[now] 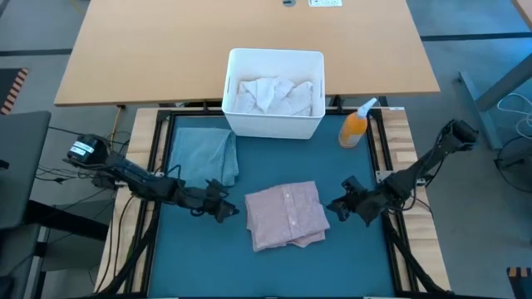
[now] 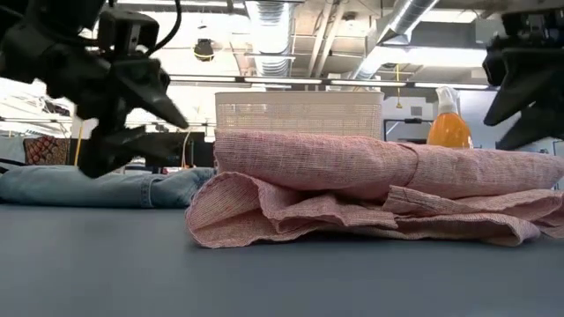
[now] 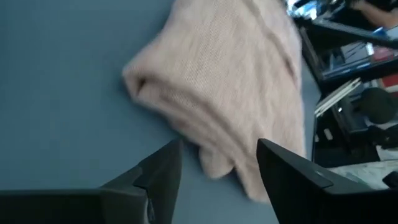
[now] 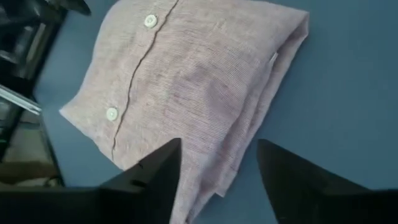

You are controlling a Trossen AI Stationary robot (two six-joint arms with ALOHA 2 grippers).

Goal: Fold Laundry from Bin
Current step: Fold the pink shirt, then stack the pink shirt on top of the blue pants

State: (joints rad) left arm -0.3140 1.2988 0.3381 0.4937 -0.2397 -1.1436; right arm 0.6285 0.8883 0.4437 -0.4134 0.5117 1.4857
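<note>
Laundry shows as a folded dusty pink buttoned shirt (image 1: 288, 215) lying mid-mat on the bench, with no brand, label or writing readable on it. It sits between the two grippers, touching neither: the left gripper (image 1: 224, 208) hangs just beside its left edge, jaws spread wide and empty; the right gripper (image 1: 340, 205) hangs just beside its right edge, jaws likewise wide and empty. Folded jeans (image 1: 205, 152) lie behind on the teal mat (image 1: 199, 257); white cloth pieces (image 1: 274, 95) fill the bin (image 1: 274, 124), beside an orange spray bottle (image 1: 355, 125).
</note>
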